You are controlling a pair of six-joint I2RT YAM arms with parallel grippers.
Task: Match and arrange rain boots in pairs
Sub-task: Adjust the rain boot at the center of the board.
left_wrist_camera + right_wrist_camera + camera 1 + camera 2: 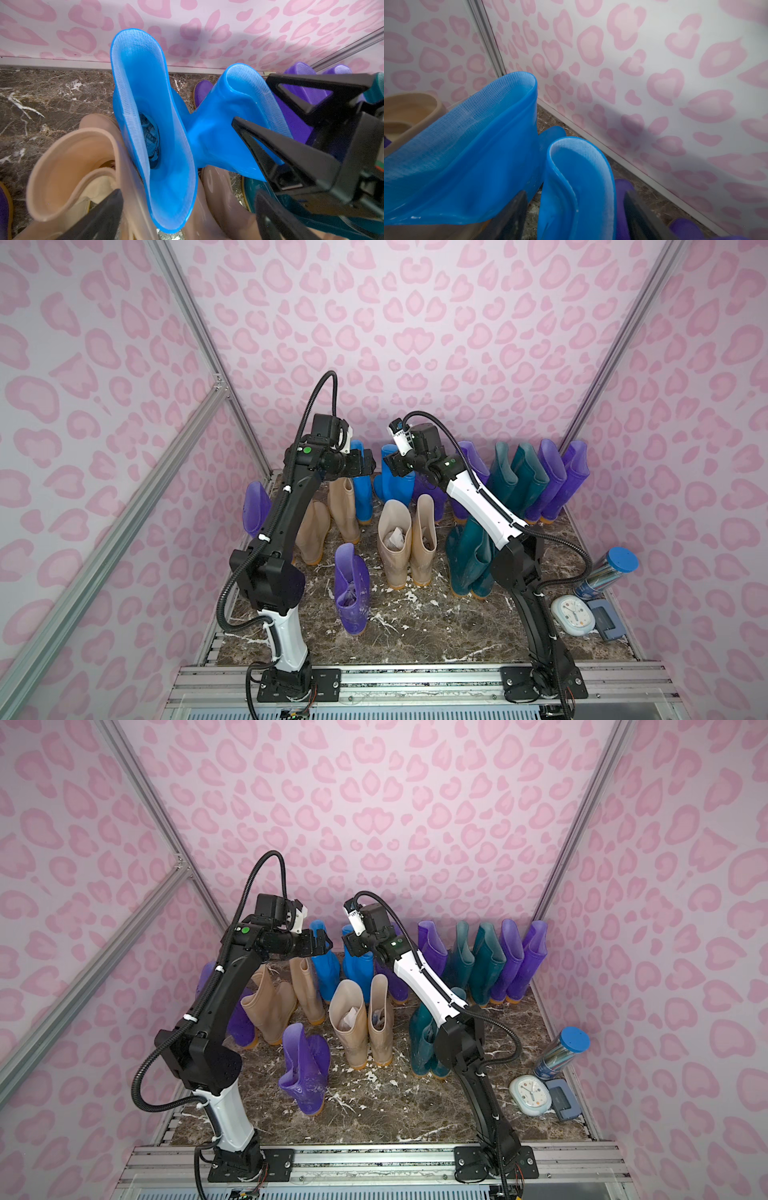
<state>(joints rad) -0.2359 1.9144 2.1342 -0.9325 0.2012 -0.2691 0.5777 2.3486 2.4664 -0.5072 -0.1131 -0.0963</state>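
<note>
Left fingers (99, 218) wide, empty; right fingers (637, 220) straddle crowded blue boot (581, 187) rim, grip unclear.

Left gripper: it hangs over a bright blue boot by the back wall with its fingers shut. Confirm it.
Wrong on the fingers: they stand wide open, not shut, as the left wrist view shows. The rest holds: the left gripper hangs over a bright blue boot by the back wall.
</note>
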